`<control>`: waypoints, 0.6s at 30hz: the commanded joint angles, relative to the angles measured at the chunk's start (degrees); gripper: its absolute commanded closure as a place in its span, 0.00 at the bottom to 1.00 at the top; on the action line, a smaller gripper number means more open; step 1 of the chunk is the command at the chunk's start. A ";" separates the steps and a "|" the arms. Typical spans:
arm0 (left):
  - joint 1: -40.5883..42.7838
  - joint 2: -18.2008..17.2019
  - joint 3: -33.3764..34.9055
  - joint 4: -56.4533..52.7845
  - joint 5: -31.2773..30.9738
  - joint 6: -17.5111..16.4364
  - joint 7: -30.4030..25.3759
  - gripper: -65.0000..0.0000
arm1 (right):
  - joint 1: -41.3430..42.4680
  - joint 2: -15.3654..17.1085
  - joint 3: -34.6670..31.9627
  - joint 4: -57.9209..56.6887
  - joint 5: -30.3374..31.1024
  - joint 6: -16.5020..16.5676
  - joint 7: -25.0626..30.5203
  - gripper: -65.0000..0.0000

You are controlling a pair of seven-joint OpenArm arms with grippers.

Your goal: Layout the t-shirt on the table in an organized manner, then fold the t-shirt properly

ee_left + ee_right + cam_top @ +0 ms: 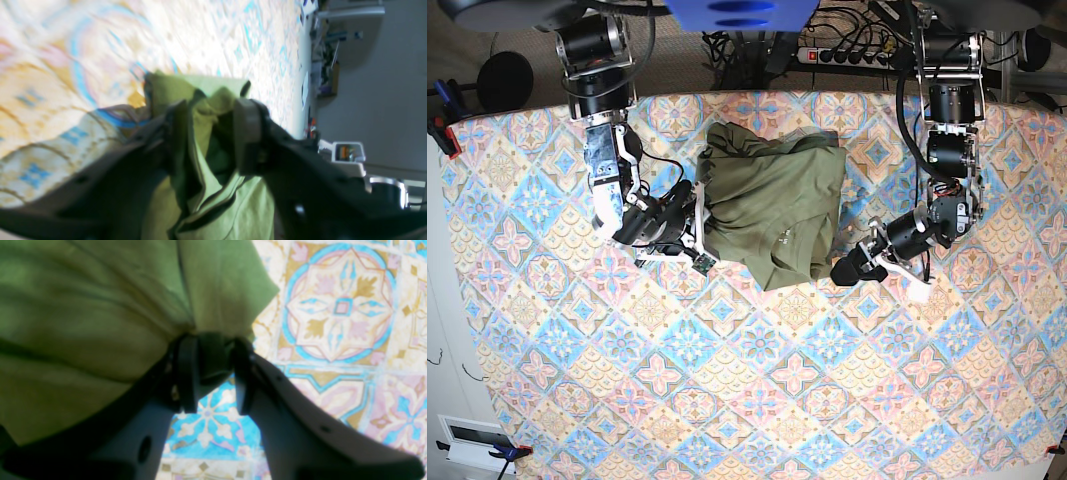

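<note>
The olive-green t-shirt [772,205] lies rumpled on the table [727,380], at the back centre. My right gripper [695,218] is at the shirt's left edge. In the right wrist view this gripper [213,348] is shut on a bunch of the t-shirt [100,306], and creases run into the pinch. My left gripper [845,270] is at the shirt's lower right corner. Seen from the left wrist, its jaws [213,111] stand apart. A fold of the t-shirt [203,160] lies between them, with a dark gap beside one pad [247,133].
A power strip and cables [847,52] run behind the table's back edge. A clamp [445,132] sits on the left edge, and a white box [472,437] lies off the front left corner. Patterned cloth stretches bare toward the front.
</note>
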 commanded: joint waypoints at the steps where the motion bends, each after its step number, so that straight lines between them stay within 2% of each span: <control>1: -1.81 -1.01 0.32 0.96 -0.95 -0.88 -0.14 0.49 | 1.22 0.10 0.04 1.01 0.56 0.14 0.55 0.75; 3: -1.90 -1.28 0.32 0.96 -0.42 -0.88 -0.23 0.36 | 1.22 0.10 0.04 1.01 0.56 0.14 0.55 0.75; 5: -2.17 -1.19 0.32 0.96 0.81 -0.88 -0.14 0.30 | 1.22 0.10 0.04 1.01 0.56 0.14 0.55 0.75; 7: -2.43 -0.92 0.67 0.96 2.83 -0.88 -0.14 0.30 | 1.22 0.10 0.04 1.01 0.56 0.14 0.55 0.75; 14: -6.47 0.48 9.20 0.88 8.46 -0.96 -0.67 0.30 | 1.22 0.10 0.04 1.01 0.56 0.14 0.55 0.75; 18: -7.09 2.15 10.34 0.88 11.27 -0.96 -0.67 0.30 | 1.22 0.10 0.04 1.01 0.56 0.14 0.55 0.75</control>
